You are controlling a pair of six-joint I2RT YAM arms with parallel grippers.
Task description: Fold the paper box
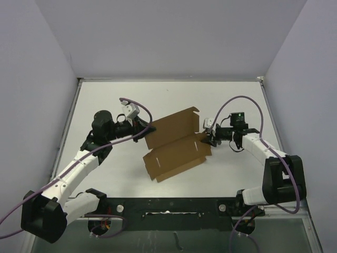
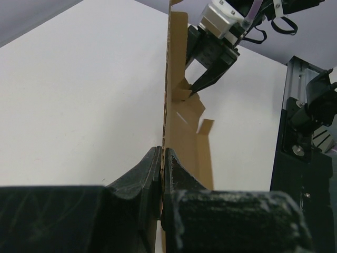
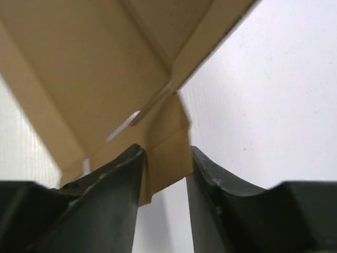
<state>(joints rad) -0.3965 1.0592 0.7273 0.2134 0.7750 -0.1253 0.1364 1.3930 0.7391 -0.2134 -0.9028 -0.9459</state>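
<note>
The paper box (image 1: 176, 145) is a brown die-cut sheet lying partly unfolded at the table's middle, its far panel raised. My left gripper (image 1: 149, 129) is shut on its left edge. In the left wrist view (image 2: 162, 158) the sheet (image 2: 181, 126) stands edge-on between the closed jaws. My right gripper (image 1: 210, 138) is at the sheet's right edge, and it also shows in the left wrist view (image 2: 196, 87). In the right wrist view the gripper (image 3: 166, 149) has its jaws partly apart, astride a small bent tab (image 3: 168, 132) of the box (image 3: 105, 68).
The white table (image 1: 116, 100) is walled by pale panels at the back and both sides, with a raised rim on the left (image 1: 71, 121). A black mounting rail (image 1: 168, 203) runs along the near edge between the arm bases.
</note>
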